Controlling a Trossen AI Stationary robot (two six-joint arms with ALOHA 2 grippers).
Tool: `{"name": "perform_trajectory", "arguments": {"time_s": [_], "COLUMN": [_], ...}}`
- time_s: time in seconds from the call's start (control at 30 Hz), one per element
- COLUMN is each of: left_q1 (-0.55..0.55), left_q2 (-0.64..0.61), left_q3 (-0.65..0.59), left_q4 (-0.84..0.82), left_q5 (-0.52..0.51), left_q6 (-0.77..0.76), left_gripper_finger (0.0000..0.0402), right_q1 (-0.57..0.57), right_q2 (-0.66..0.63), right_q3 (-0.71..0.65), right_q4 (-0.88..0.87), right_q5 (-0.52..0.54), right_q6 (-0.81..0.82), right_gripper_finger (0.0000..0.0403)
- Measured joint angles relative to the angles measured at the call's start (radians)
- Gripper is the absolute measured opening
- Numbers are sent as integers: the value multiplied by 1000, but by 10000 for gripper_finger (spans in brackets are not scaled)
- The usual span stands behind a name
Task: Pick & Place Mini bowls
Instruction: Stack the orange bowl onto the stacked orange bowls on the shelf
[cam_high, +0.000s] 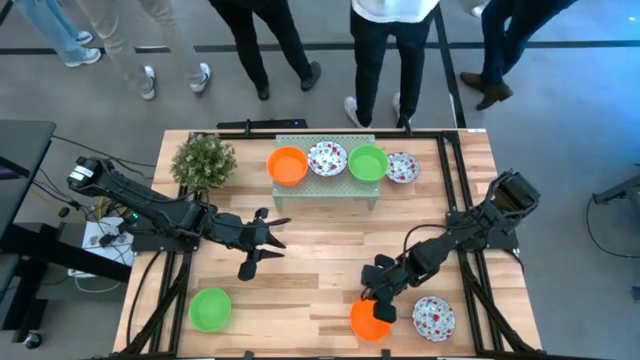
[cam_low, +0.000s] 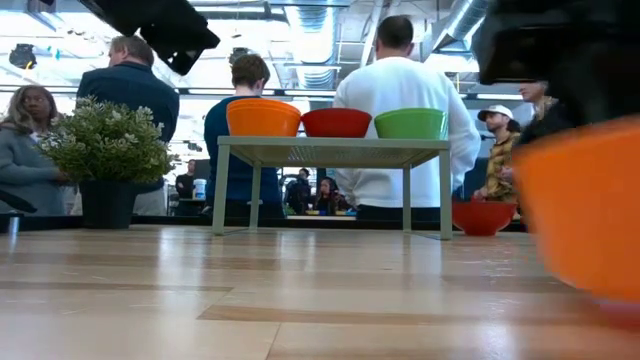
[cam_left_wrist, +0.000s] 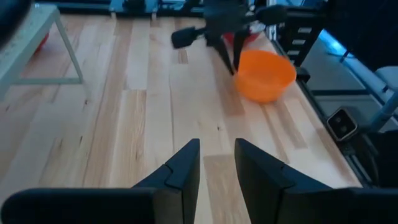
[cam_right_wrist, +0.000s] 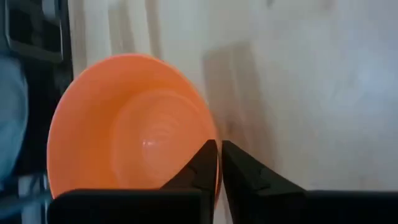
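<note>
Orange bowl (cam_right_wrist: 130, 134) is pinched at the rim by the right gripper (cam_right_wrist: 219, 163); next up, carry it to the rack (cam_high: 325, 185). Left gripper (cam_left_wrist: 216, 163) waits mid-table, fingers slightly apart.

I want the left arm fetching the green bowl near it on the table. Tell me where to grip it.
Grip the green bowl by its thin rim, coming straight down from above with one finger inside and one outside. It sits upright and open, apart from other things, and its rounded wall gives a side grasp little to hold. The left gripper hangs open beyond it.

Orange bowl (cam_high: 369, 320), green bowl (cam_high: 210, 308), white red-speckled bowl (cam_high: 433, 317), pale green rack (cam_high: 328, 186), light wooden table (cam_high: 310, 270)
</note>
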Motion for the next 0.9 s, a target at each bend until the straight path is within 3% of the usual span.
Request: {"name": "perform_trajectory", "arguments": {"time_s": [0.3, 0.63, 0.9], "left_q1": [0, -1, 22], "left_q2": [0, 69, 217], "left_q3": [0, 0, 74], "left_q4": [87, 186, 228], "left_q5": [49, 49, 46], "left_q6": [35, 393, 560], "left_gripper_finger": [102, 105, 172], "right_q1": [-175, -399, -469], "right_q2": [0, -1, -1], "right_q3": [118, 184, 184], "right_q4": [-36, -135, -175], "right_q5": [28, -66, -105], "right_q6": [-71, -89, -95], "right_gripper_finger": [9, 6, 5]}}
